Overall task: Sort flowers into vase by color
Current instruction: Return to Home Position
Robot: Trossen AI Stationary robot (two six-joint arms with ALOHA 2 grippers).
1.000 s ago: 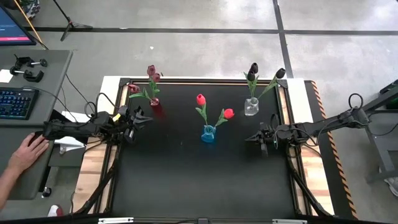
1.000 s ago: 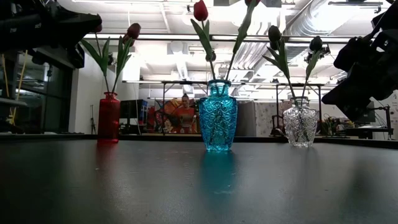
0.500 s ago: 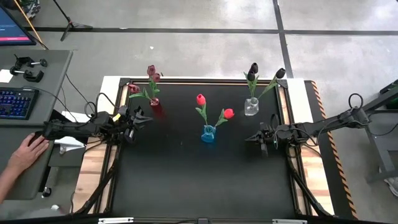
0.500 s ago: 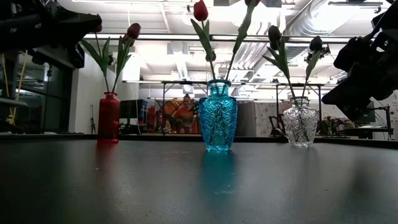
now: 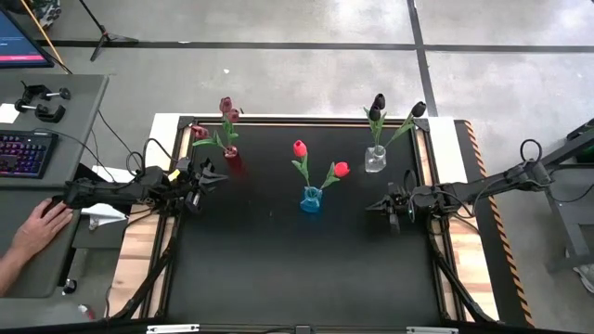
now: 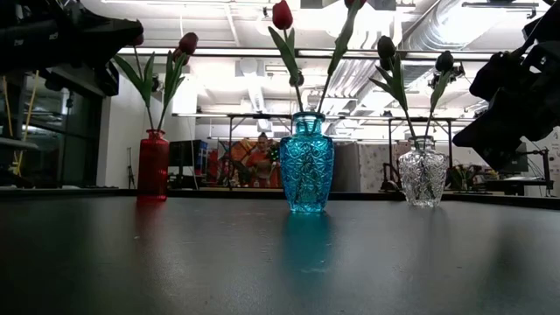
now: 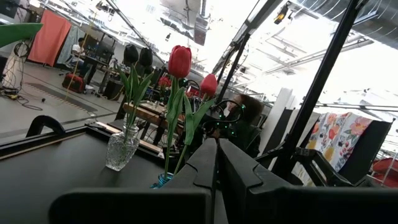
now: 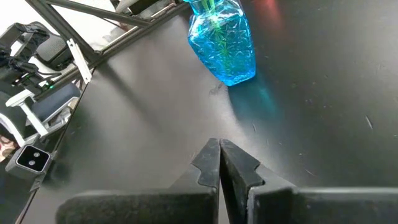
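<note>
Black desk (image 5: 306,269) spreads open across its whole front half, from the front edge up to the line of my arms; that is the widest room for moving. My left end effector (image 5: 212,177) hangs just inside the desk's left edge, fingers pressed together with nothing between them. My right end effector (image 5: 376,206) hangs toward the right edge, closed on nothing as well.

Between the two, at mid-desk, stands the blue vase (image 5: 311,199) of faceted glass. It holds two red tulips (image 5: 300,147). Their thin green stems lean apart, one head tall and upright, the other tipped lower toward my right side.

Farther back, the red vase (image 5: 231,153) stands near the left rear corner, just beyond my left end effector, with dusky maroon tulips (image 5: 225,105) fanning out over the back edge. The clear vase (image 5: 375,160) stands near the right rear, just beyond my right end effector, carrying near-black tulips (image 5: 379,100) on long stems.

Off the desk's left side, a side desk (image 5: 70,121) carries a keyboard (image 5: 20,153), and a hand (image 5: 42,224) rests at its near edge. Far behind the blue vase, a person (image 6: 261,157) sits in the room.
</note>
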